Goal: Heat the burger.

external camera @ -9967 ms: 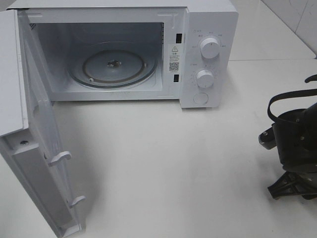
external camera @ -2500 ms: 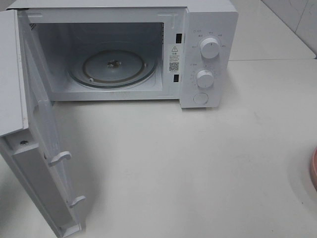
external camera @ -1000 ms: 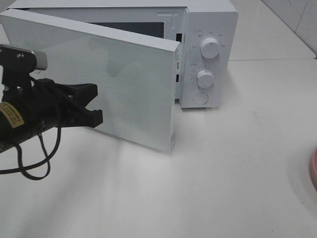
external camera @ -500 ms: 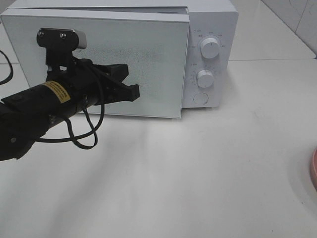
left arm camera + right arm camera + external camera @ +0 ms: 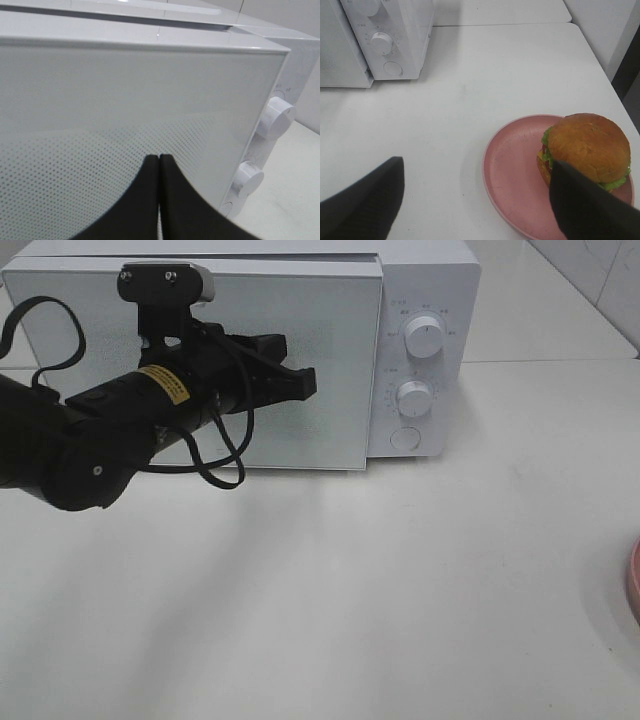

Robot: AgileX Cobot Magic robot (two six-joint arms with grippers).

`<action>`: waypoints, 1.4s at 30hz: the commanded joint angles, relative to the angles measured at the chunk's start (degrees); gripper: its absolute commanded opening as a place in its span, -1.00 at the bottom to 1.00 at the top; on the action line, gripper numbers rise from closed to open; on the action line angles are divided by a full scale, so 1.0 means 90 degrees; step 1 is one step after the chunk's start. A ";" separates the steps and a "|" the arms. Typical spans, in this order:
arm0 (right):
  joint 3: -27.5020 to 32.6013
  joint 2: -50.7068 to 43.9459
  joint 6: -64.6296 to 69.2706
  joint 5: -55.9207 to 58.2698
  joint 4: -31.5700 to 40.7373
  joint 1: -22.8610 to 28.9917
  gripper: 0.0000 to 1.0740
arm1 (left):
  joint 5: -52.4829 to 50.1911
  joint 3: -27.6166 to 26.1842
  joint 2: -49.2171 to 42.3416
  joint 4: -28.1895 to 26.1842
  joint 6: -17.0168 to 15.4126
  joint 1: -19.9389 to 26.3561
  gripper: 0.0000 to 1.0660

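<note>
One tall burger [image 5: 585, 147] with a shiny brown bun and green lettuce sat on my round pink plate [image 5: 512, 172], toward one side of it. My right pincer [image 5: 477, 200] was spread wide above the plate, holding nothing. Farther off, my left pincer [image 5: 300, 383] was pressed together, its tips against the nearly shut door [image 5: 330, 360] of the white boxy microwave [image 5: 440, 300].

White tabletop [image 5: 400, 590], pale tiled wall [image 5: 600, 275] behind, soft even light
</note>
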 commanded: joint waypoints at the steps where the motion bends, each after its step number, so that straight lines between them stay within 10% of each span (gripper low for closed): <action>1: 0.0032 -0.0159 -0.0019 -0.0025 -0.0019 -0.0038 0.39 | 0.0159 -0.0376 0.0178 -0.0172 0.0013 -0.0045 -1.00; 29: 0.0032 -0.0159 -0.0019 -0.0025 -0.0019 -0.0038 0.38 | 0.0484 -0.1687 0.1076 -0.0547 0.0159 0.0236 -1.00; 42: 0.0032 -0.0159 -0.0019 -0.0025 -0.0019 -0.0038 0.38 | 0.2005 -0.1681 0.0637 -0.0388 0.0191 -0.0484 -1.00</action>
